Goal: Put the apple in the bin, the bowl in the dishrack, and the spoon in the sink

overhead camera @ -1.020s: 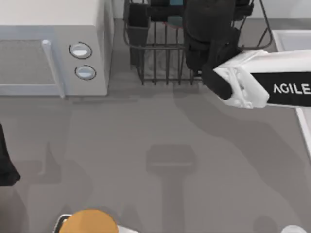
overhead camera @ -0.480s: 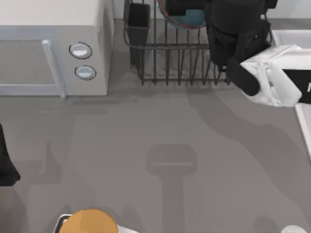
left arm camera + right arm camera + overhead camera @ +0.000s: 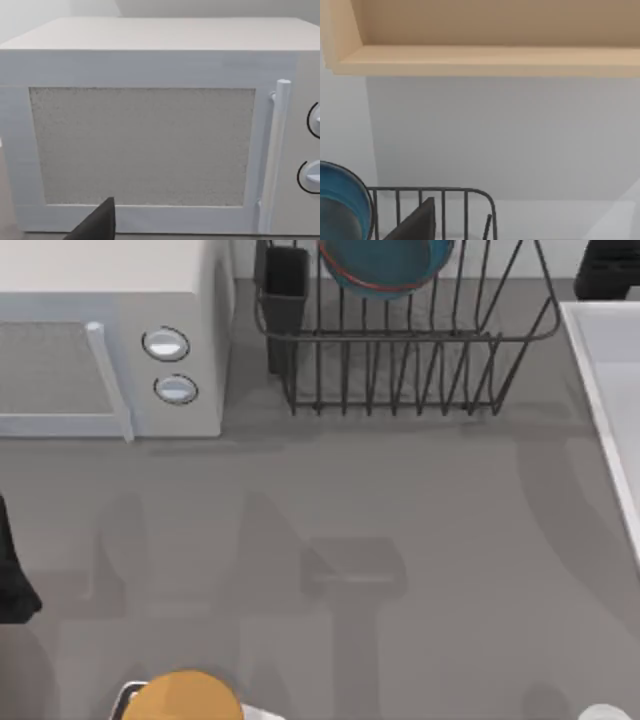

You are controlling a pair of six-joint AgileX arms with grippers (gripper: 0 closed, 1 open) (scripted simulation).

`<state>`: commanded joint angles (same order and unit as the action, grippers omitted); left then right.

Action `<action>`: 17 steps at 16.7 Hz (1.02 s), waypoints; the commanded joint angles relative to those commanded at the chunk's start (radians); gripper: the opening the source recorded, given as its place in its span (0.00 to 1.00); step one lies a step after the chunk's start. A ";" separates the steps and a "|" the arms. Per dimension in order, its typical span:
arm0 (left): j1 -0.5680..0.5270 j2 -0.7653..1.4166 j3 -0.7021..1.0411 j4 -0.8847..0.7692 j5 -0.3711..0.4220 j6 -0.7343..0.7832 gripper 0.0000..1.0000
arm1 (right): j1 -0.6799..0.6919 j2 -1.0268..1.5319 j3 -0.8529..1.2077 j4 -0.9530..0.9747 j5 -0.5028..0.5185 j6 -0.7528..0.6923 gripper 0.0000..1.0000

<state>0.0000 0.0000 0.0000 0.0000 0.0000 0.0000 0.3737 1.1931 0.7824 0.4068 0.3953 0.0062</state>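
While blue bowl (image 3: 385, 262) sits in dishrack (image 3: 400, 360) | reddish-brown rim | pincer states: cannot tell

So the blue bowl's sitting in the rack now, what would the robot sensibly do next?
Probably pull the right arm back from the table's far right corner and go looking for the apple or spoon. The bowl already rests inside the dishrack, so that step looks done, and the sink beside the rack looks bare in the part that shows.
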 joint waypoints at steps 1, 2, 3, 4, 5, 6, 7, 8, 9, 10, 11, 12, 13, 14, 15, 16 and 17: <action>0.000 0.000 0.000 0.000 0.000 0.000 1.00 | -0.032 -0.121 -0.074 -0.042 -0.033 -0.004 1.00; 0.000 0.000 0.000 0.000 0.000 0.000 1.00 | -0.064 -0.244 -0.150 -0.084 -0.067 -0.008 1.00; 0.000 0.000 0.000 0.000 0.000 0.000 1.00 | -0.097 -0.367 -0.225 -0.125 -0.102 -0.012 1.00; 0.000 0.000 0.000 0.000 0.000 0.000 1.00 | -0.130 -0.486 -0.299 -0.166 -0.136 -0.015 1.00; 0.000 0.000 0.000 0.000 0.000 0.000 1.00 | -0.162 -0.599 -0.369 -0.204 -0.171 -0.017 1.00; 0.000 0.000 0.000 0.000 0.000 0.000 1.00 | -0.194 -0.704 -0.437 -0.241 -0.205 -0.018 1.00; 0.000 0.000 0.000 0.000 0.000 0.000 1.00 | -0.225 -0.800 -0.500 -0.274 -0.237 -0.019 1.00; 0.000 0.000 0.000 0.000 0.000 0.000 1.00 | -0.254 -0.885 -0.560 -0.303 -0.268 -0.018 1.00; 0.000 0.000 0.000 0.000 0.000 0.000 1.00 | -0.280 -0.960 -0.613 -0.329 -0.296 -0.017 1.00; 0.000 0.000 0.000 0.000 0.000 0.000 1.00 | -0.304 -1.025 -0.659 -0.351 -0.322 -0.015 1.00; 0.000 0.000 0.000 0.000 0.000 0.000 1.00 | -0.326 -1.079 -0.698 -0.370 -0.344 -0.013 1.00; 0.000 0.000 0.000 0.000 0.000 0.000 1.00 | -0.343 -1.123 -0.730 -0.384 -0.363 -0.011 1.00; 0.000 0.000 0.000 0.000 0.000 0.000 1.00 | -0.357 -1.157 -0.755 -0.395 -0.378 -0.009 1.00; 0.000 0.000 0.000 0.000 0.000 0.000 1.00 | -0.367 -1.179 -0.772 -0.402 -0.389 -0.007 1.00; 0.000 0.000 0.000 0.000 0.000 0.000 1.00 | -0.373 -1.191 -0.781 -0.406 -0.394 -0.006 1.00; 0.000 0.000 0.000 0.000 0.000 0.000 1.00 | -0.374 -1.193 -0.782 -0.407 -0.395 -0.006 1.00; 0.000 0.000 0.000 0.000 0.000 0.000 1.00 | -0.374 -1.193 -0.782 -0.407 -0.395 -0.006 1.00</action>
<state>0.0000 0.0000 0.0000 0.0000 0.0000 0.0000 0.0000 0.0000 0.0000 0.0000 0.0000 0.0000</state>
